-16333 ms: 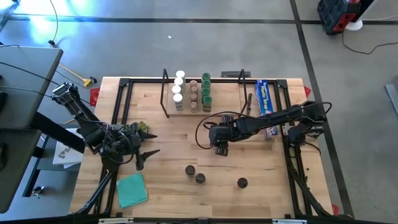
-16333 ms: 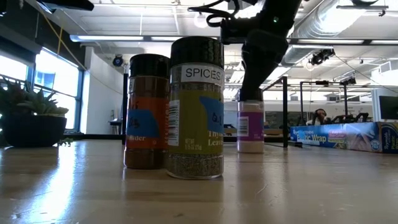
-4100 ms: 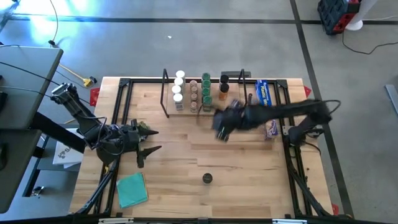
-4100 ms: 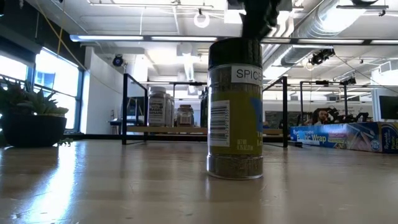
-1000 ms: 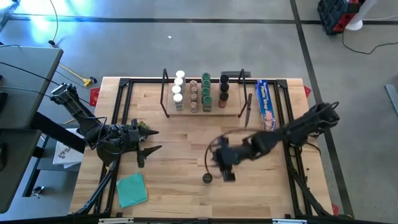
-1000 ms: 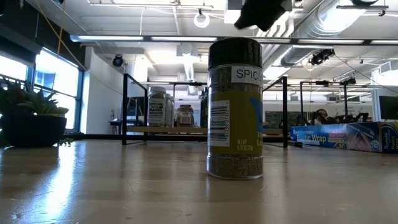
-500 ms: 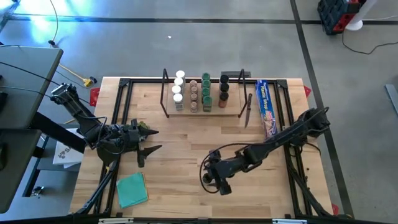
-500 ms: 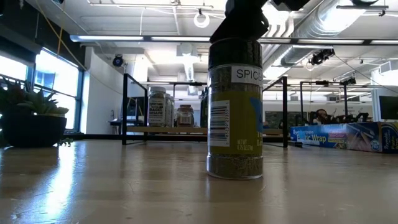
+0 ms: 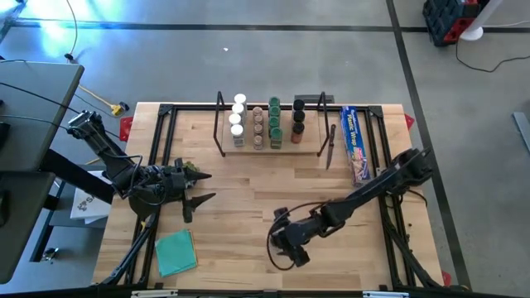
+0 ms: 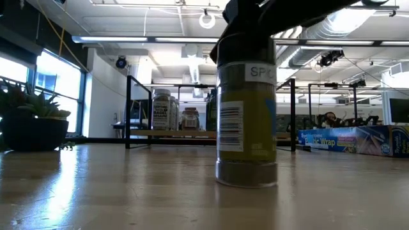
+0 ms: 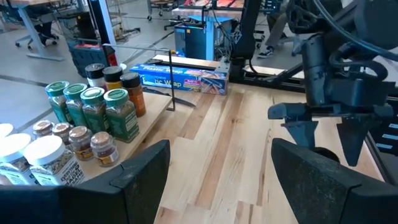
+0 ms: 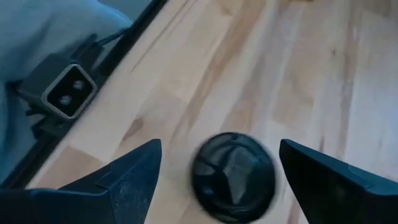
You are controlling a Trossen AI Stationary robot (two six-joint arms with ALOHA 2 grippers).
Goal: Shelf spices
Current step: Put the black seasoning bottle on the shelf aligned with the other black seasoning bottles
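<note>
One jar (image 12: 233,176) stands upright on the table (image 9: 232,194), between the right gripper's (image 12: 217,171) spread fingers (image 12: 134,174), which don't touch it. The left gripper (image 11: 214,168) waits open near the table's left edge.

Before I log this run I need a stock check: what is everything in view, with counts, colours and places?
shelved spice jars: about a dozen, with white, brown, green and black lids, in rows on the shelf
loose spice jar: one, black lid, on the table's near middle
shelf: one, light wood with black end frames, far middle of the table
wrap box: one, blue, right of the shelf
cloth: one, teal, near left corner
plant: one, green, left side
table: one, light wood
left claw: open, waiting at the left
right claw: open, straddling the loose spice jar's lid
</note>
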